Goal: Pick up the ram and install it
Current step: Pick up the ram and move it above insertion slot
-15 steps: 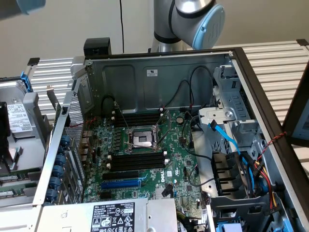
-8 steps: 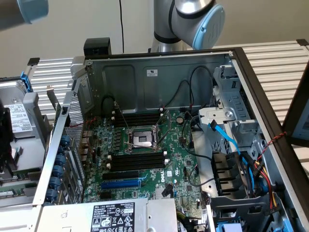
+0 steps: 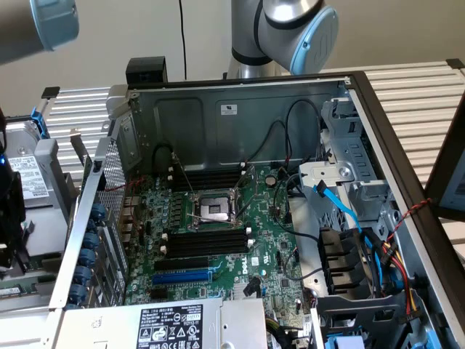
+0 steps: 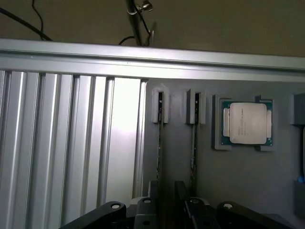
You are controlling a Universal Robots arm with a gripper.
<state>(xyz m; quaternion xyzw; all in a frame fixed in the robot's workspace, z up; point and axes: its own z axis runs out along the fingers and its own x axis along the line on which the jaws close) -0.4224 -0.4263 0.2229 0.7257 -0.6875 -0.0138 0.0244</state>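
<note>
Ram (image 4: pixel 159 143) is standing on edge in a grey slotted holder (image 4: pixel 160 107), as the wrist view is showing it, and a second stick (image 4: pixel 194 143) is standing just beside it in a matching holder. The gripper (image 4: pixel 167 188) is hovering at the near end of that first stick with its jaws only a little way apart and holding nothing. The stick is running in toward the gap between the dark fingers (image 4: pixel 180 191), though whether anything is touching cannot be told. A processor chip (image 4: pixel 248 123) is lying in its own cradle on the same grey fixture plate (image 4: pixel 238 181), beside the ribbed aluminium table (image 4: pixel 71 143).

Over in the exterior view, the computer case (image 3: pixel 240 109) is lying open. Its green motherboard (image 3: pixel 261 218) is showing black memory slots (image 3: pixel 207 240) near the processor socket (image 3: pixel 214 211). The arm (image 3: pixel 290 25) is looming behind the case's back wall.
</note>
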